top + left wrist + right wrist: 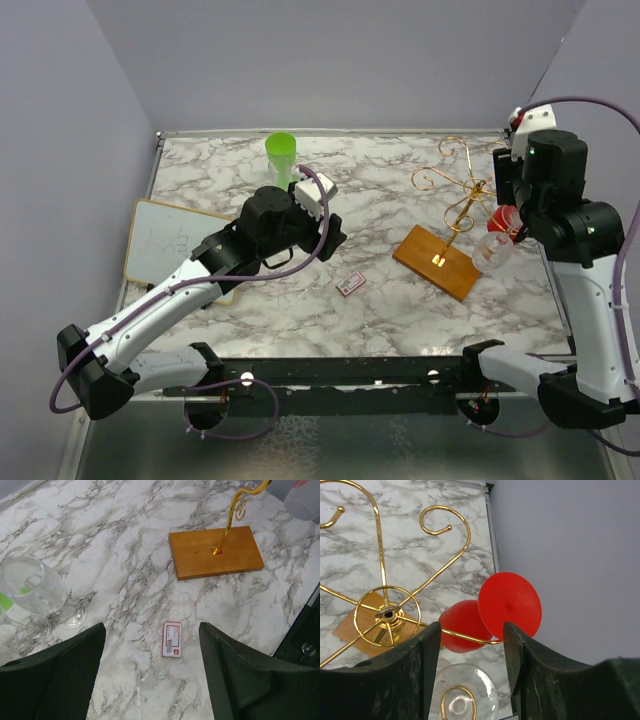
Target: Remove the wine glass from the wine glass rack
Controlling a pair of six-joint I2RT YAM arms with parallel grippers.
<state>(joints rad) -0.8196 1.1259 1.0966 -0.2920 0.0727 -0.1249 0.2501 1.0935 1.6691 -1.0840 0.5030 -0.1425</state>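
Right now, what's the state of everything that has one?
left gripper: open, empty, above the table.
right gripper: open, lined up on the red wine glass, not gripping.
red wine glass: hanging upside down on the wine glass rack.
clear wine glass: hanging on a neighbouring arm, untouched.
wine glass rack: upright on its base.
green cup: upright.

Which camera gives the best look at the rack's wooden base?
Left wrist: the whole wooden base lies close and unobstructed, gold post rising from it. Top external shows it whole but smaller. Right wrist catches only part of it under the wire hub.
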